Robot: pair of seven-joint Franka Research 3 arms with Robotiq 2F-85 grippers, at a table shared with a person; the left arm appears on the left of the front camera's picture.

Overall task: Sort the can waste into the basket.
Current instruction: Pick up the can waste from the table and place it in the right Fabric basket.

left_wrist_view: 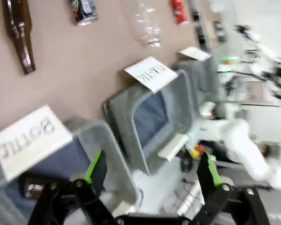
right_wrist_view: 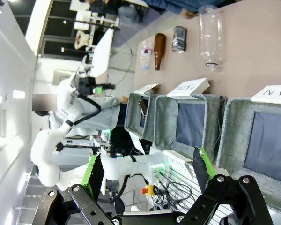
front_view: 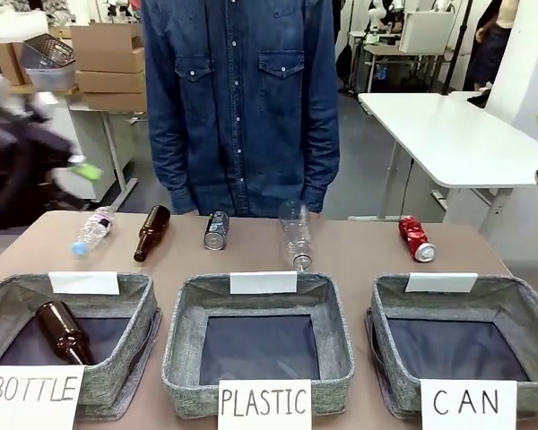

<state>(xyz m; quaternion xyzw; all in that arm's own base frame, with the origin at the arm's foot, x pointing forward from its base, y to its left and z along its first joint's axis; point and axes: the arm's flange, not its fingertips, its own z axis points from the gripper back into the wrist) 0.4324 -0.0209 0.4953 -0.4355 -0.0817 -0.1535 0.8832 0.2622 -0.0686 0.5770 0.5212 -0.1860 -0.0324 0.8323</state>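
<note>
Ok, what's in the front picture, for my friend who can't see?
A red can and a dark can lie with three bottles behind grey baskets marked BOTTLE, PLASTIC and CAN. A brown bottle lies in the BOTTLE one; a person stands beyond.

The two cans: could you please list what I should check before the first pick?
1. Red can lies free, beyond the CAN basket: ok.
2. Dark can lies between the brown bottle and the large clear bottle, touching neither: ok.
3. CAN basket holds nothing: ok.
4. Left gripper open, holding nothing: ok.
5. Right gripper open, holding nothing: ok.
</note>
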